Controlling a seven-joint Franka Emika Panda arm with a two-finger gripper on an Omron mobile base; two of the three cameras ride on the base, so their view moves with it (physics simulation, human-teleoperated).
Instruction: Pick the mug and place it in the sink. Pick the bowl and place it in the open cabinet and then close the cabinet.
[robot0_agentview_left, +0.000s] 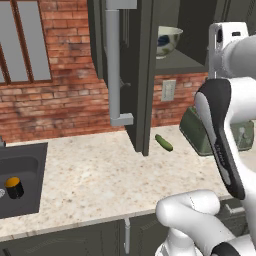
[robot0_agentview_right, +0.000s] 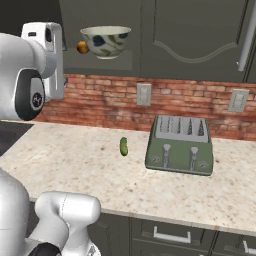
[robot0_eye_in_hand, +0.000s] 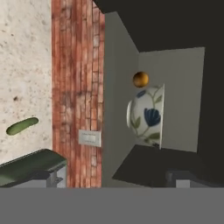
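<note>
Mug (robot0_agentview_left: 14, 187): black with an orange inside, sitting in the sink (robot0_agentview_left: 20, 172), at the basin's floor near its right wall. The sink is set into the speckled counter (robot0_agentview_left: 95, 175) at its left end.

Bowl (robot0_agentview_right: 105, 40): pale with a blue and green flower pattern, standing upright on the lower shelf of the cabinet (robot0_agentview_right: 100, 62). The left base view shows it (robot0_agentview_left: 168, 41) inside the open cabinet, behind the door's edge. In the hand view the bowl (robot0_eye_in_hand: 148, 116) appears rolled on its side because the camera is rolled. A small orange ball (robot0_agentview_right: 82, 47) rests on the same shelf just beside the bowl, on its left as seen in the right base view.

Cabinet door (robot0_agentview_left: 135, 75): swung out from the cabinet and standing edge-on over the counter, its silver bar handle (robot0_agentview_left: 114, 65) facing left of the bowl.

Gripper: the hand is raised near the cabinet, at about shelf height. The fingertips are too dark and cropped at the bottom of the hand view to judge; how far the jaws stand apart cannot be told. Nothing can be seen held between them.

Other items on the counter below the cabinet: a green pickle (robot0_agentview_right: 123, 146) lying alone, and a green toaster (robot0_agentview_right: 181, 145) to the right of it, near the brick wall (robot0_agentview_right: 175, 107). Two wall outlets (robot0_agentview_right: 143, 94) sit on the brick above them.
</note>
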